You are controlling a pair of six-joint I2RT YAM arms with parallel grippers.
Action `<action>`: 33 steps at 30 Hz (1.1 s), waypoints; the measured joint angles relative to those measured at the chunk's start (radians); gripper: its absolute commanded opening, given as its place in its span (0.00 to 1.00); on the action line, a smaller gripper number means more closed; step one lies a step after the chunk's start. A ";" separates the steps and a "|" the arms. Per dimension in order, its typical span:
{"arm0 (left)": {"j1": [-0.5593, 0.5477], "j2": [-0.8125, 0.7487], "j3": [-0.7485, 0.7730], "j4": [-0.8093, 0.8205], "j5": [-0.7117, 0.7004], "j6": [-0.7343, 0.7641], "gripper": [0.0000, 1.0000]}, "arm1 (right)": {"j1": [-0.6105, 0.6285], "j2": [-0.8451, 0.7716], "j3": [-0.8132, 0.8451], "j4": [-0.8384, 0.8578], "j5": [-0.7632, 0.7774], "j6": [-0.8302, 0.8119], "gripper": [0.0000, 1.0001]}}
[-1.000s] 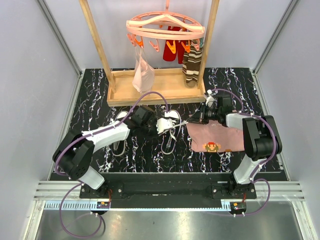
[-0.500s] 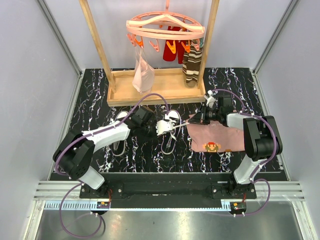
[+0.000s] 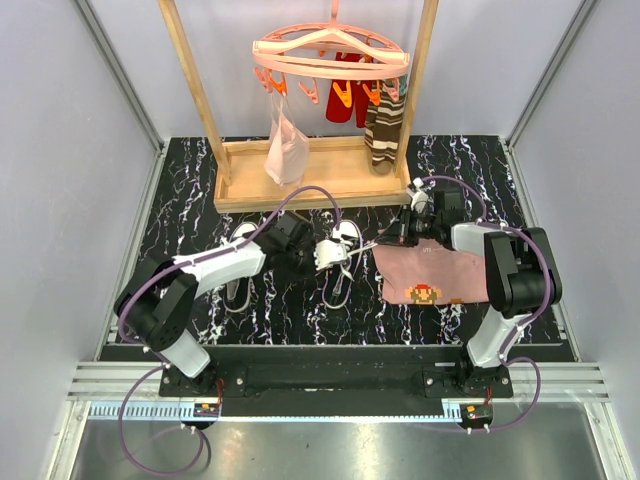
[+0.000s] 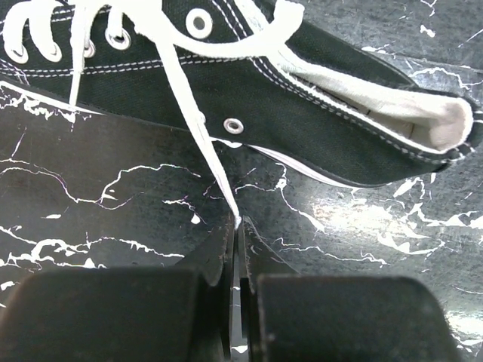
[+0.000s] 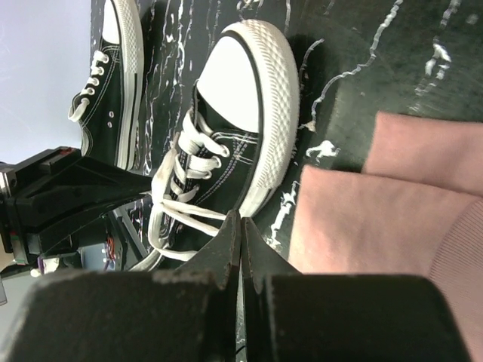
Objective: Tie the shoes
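Note:
Two small black sneakers with white toe caps lie on the black marble table. One shoe (image 3: pixel 238 268) lies at the left. The other shoe (image 3: pixel 342 262) lies in the middle, between my grippers. My left gripper (image 3: pixel 312 258) is shut on the end of one white lace (image 4: pixel 198 124) of the middle shoe (image 4: pixel 302 98), just left of it. My right gripper (image 3: pixel 380 241) is shut on the other white lace (image 5: pixel 198 216) of that shoe (image 5: pixel 238 113), just right of it. The lace runs taut to its jaws. The left shoe also shows in the right wrist view (image 5: pixel 113 83).
A pink cloth with a pixel figure (image 3: pixel 435 275) lies right of the middle shoe, under my right arm. A wooden rack (image 3: pixel 300 172) stands at the back. On it hangs a pink peg hanger (image 3: pixel 330 55) with striped socks (image 3: pixel 383 130) and a pale cloth (image 3: pixel 286 150).
Both grippers have stayed almost in place, each still holding its lace. Neither has visibly shifted. The shoes have barely moved.

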 measured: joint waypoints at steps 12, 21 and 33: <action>0.001 -0.063 0.021 0.007 0.041 -0.156 0.99 | 0.136 -0.047 0.130 -0.113 0.002 -0.037 0.97; 0.152 -0.312 0.222 -0.080 0.086 -0.368 0.99 | 0.103 -0.315 0.268 -0.360 0.096 -0.214 1.00; 0.497 -0.513 0.251 -0.388 -0.024 -0.545 0.99 | 0.024 -0.678 0.200 -0.758 0.212 -0.381 1.00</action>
